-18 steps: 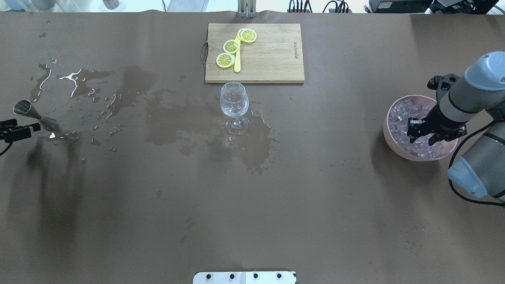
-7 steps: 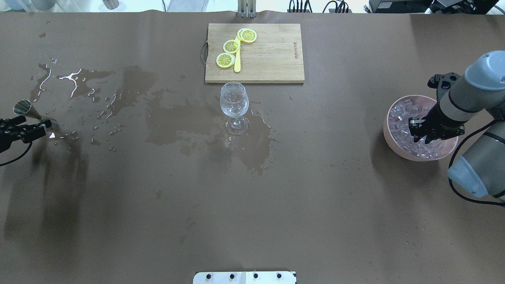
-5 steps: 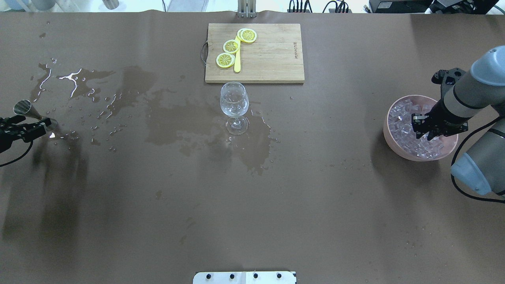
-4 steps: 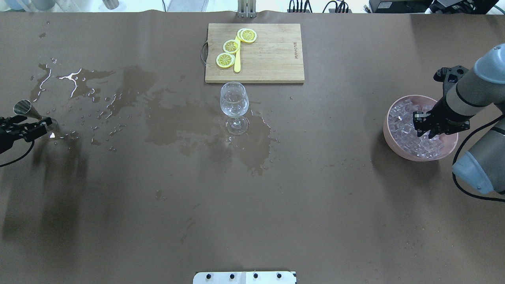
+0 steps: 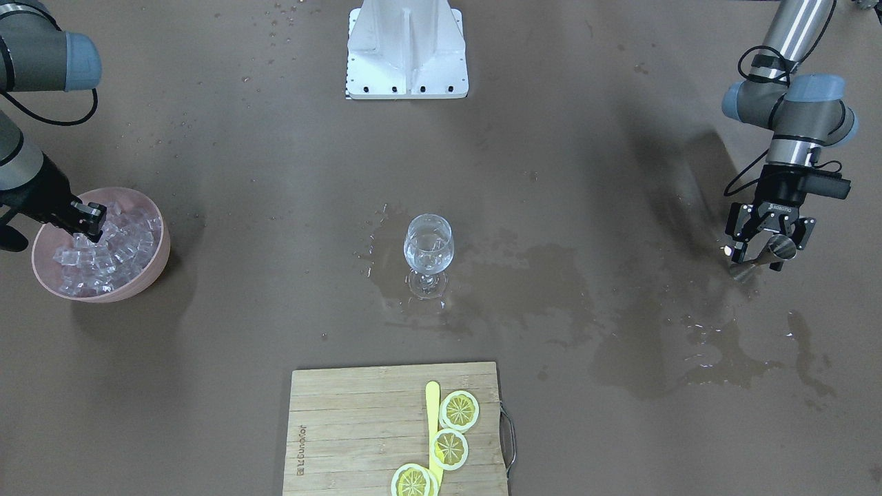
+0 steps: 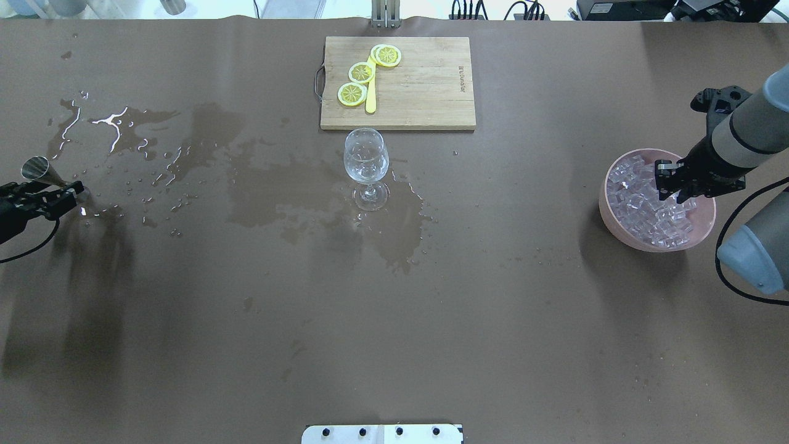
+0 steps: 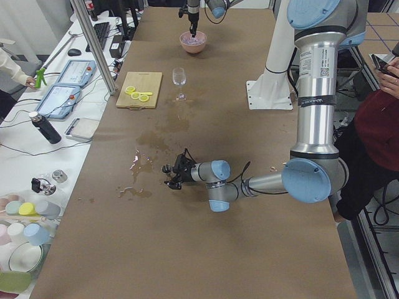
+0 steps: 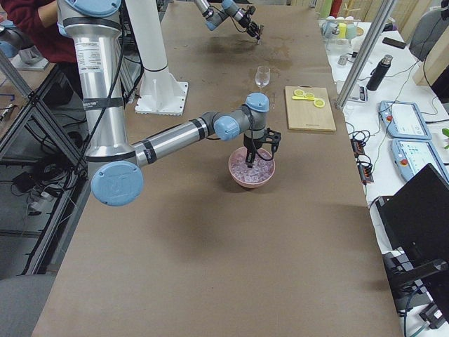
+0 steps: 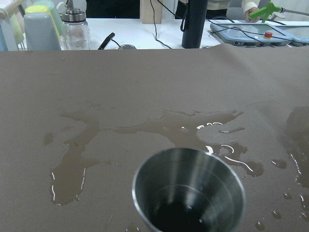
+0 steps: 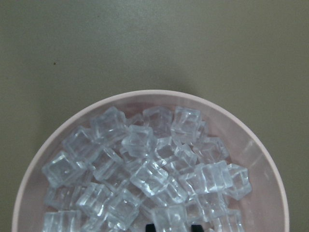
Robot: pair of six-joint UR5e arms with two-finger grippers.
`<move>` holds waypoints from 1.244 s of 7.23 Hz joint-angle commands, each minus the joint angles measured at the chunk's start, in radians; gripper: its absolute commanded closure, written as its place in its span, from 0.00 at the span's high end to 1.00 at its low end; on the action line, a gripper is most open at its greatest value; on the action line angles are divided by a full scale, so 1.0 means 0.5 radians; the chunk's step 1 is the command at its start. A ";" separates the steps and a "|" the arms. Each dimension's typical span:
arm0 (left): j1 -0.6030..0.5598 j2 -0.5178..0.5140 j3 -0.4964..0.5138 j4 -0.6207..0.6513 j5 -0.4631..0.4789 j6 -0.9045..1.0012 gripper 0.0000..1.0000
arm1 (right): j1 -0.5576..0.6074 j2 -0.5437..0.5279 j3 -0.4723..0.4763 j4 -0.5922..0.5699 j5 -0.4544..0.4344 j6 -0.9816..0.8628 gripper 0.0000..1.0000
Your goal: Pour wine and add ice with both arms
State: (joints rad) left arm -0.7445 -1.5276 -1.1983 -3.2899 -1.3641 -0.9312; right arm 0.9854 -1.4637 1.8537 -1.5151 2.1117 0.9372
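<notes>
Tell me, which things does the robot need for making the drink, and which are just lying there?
For the job:
- wine glass
- ice in the pink bowl
- metal jigger between the left gripper fingers
- right gripper over the bowl

Just lying about:
- cutting board
- lemon slices
- yellow utensil
- spilled puddles

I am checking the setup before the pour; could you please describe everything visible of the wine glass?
The wine glass is clear, with a rounded bowl, short stem and round foot. It stands upright in the middle of the table, its foot in a wet patch, just robot-side of the wooden cutting board. Its contents are hard to tell. Only the table touches it.
</notes>
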 commanded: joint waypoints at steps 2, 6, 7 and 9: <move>0.001 0.000 0.004 -0.001 0.001 0.003 0.63 | 0.106 0.169 0.011 -0.237 0.016 -0.248 0.34; -0.002 0.003 0.004 -0.044 0.004 0.003 0.52 | 0.115 0.206 -0.007 -0.246 0.013 -0.248 0.28; -0.002 0.003 0.007 -0.044 0.034 0.003 0.50 | 0.121 0.197 -0.004 -0.246 0.010 -0.248 0.27; -0.002 0.003 0.010 -0.044 0.034 0.003 0.48 | 0.140 0.203 -0.004 -0.246 0.007 -0.248 0.28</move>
State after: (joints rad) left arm -0.7454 -1.5264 -1.1947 -3.3118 -1.3487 -0.9296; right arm 1.0488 -1.3644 1.8516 -1.6382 2.1163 0.8130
